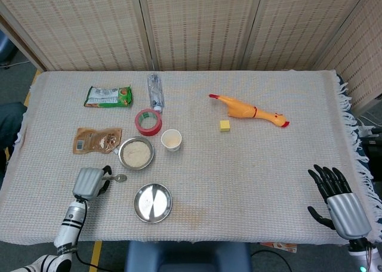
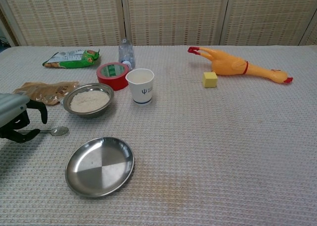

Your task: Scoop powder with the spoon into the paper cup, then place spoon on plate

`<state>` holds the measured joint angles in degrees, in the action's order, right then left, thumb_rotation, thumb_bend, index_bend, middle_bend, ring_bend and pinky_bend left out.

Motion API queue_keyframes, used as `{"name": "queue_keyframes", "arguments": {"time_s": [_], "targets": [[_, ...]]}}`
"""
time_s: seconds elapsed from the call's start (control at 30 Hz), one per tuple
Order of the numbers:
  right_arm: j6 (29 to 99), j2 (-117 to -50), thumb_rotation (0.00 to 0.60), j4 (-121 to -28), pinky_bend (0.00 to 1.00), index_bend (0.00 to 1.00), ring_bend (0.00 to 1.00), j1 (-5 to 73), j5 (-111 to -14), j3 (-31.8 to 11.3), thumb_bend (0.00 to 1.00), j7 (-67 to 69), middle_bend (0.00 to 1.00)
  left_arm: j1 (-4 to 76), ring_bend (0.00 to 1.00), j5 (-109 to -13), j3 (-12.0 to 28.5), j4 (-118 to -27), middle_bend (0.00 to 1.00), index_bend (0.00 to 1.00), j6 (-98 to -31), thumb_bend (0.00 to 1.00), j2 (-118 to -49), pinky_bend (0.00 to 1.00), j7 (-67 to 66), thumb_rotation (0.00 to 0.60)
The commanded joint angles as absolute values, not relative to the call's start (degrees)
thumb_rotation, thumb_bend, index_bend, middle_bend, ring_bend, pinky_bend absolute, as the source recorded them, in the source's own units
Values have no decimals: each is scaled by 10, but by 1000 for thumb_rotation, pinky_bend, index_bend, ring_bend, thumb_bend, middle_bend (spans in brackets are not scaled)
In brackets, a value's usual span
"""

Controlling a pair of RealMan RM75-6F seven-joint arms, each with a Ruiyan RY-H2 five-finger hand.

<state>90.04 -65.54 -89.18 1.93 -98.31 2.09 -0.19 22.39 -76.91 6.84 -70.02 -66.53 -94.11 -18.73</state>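
The metal spoon (image 2: 55,131) lies flat on the cloth, left of the steel plate (image 2: 100,165), its bowl end pointing right. My left hand (image 2: 17,119) is down at the spoon's handle, its fingers (image 2: 41,112) curved on one side of it and the thumb on the other, still apart. From the head view the left hand (image 1: 89,182) covers most of the handle, and only the spoon's bowl and a bit of the handle show. A steel bowl of white powder (image 2: 89,100) stands just behind the spoon. The paper cup (image 2: 141,86) is upright to its right. My right hand (image 1: 337,200) is empty, fingers spread, at the front right edge.
A red tape roll (image 2: 112,74), a water bottle (image 2: 126,51), a green packet (image 2: 72,58) and a brown pouch (image 2: 42,92) lie behind the bowl. A rubber chicken (image 2: 237,67) and a yellow cube (image 2: 210,79) sit at the back right.
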Motion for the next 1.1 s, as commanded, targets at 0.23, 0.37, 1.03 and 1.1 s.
{"name": "queue_keyframes", "arguments": {"time_s": [0.23,0.37,1.03,1.1], "targets": [[897,-656,600,-891,0,0,0,20,-981,21,153,-1,0,227,1000,-756,63,-687,1000,440,-660,391,-949,1000,-199,600],[896,-655,600,-891,0,0,0,21,-981,22,153,-1,0,228,1000,-750,63,-685,1000,437,-660,392,-949,1000,-212,600],[892,-652,600,-897,0,0,0,21,-983,26,153,-2,0,231,1000,-744,59,-627,1000,486,-673,394,-978,1000,-243,600],[893,-652,600,-898,0,0,0,20,-984,27,153,-1,0,231,1000,-744,58,-629,1000,486,-673,393,-978,1000,-244,600]]}}
